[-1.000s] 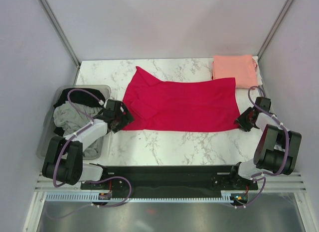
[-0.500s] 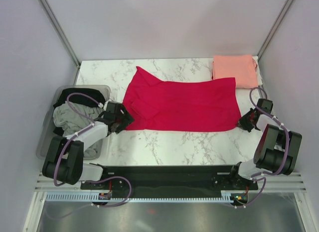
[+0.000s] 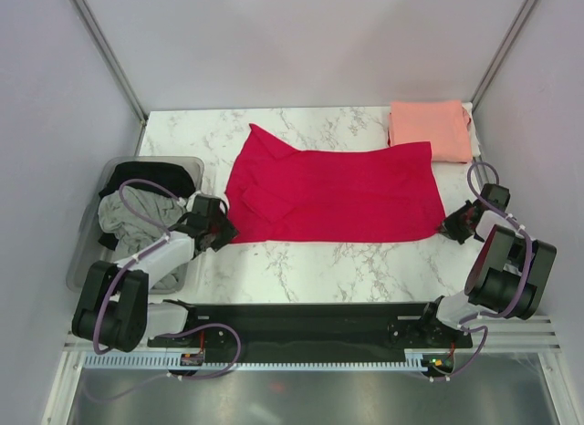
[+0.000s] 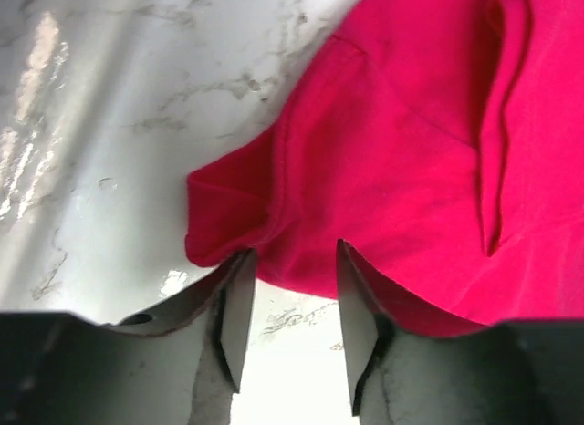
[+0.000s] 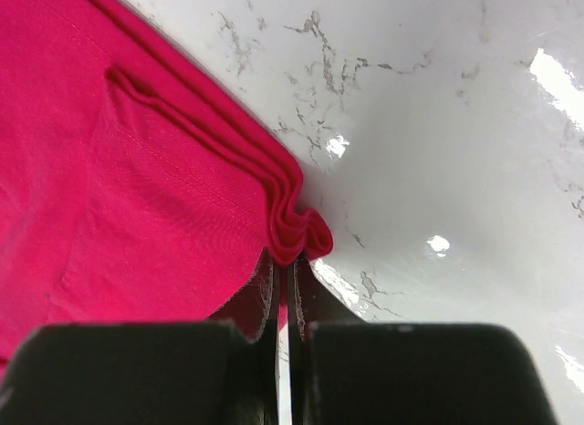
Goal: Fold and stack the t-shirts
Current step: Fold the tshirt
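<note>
Grippers sit low on the marble table [image 3: 301,261], one at each near corner of the crimson t-shirt [image 3: 338,192]. Left gripper [image 4: 292,261], near-left corner: jaws partly apart with a clear gap, the hem edge lying at the fingertips, not clamped. Right gripper [image 5: 285,265], near-right corner: jaws pressed together on a bunched fold of red hem. Crimson t-shirt spread flat across mid-table, one sleeve angled toward the far left. Left of it, clear bin [image 3: 82,247] holding the grey t-shirt [image 3: 114,215] and black t-shirt [image 3: 137,170], crumpled. Far right corner: salmon t-shirt [image 3: 429,129], folded.
</note>
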`<action>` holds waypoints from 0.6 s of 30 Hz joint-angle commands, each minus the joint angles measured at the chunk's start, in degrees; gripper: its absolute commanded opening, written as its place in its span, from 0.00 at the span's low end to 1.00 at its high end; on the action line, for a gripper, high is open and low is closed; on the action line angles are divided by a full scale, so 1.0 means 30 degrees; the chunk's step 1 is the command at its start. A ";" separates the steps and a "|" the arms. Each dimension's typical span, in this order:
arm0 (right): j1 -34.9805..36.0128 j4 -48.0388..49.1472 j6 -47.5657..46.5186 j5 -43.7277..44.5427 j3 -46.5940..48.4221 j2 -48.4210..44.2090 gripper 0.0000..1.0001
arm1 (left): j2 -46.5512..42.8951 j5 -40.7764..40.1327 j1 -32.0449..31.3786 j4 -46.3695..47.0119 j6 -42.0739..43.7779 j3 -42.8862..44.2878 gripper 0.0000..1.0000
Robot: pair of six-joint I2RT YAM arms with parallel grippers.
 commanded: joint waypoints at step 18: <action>0.0088 -0.5305 0.0359 -0.0341 0.5999 -0.1883 0.00 | -0.0548 -0.3092 -0.0829 -0.8054 0.2725 1.0271 0.02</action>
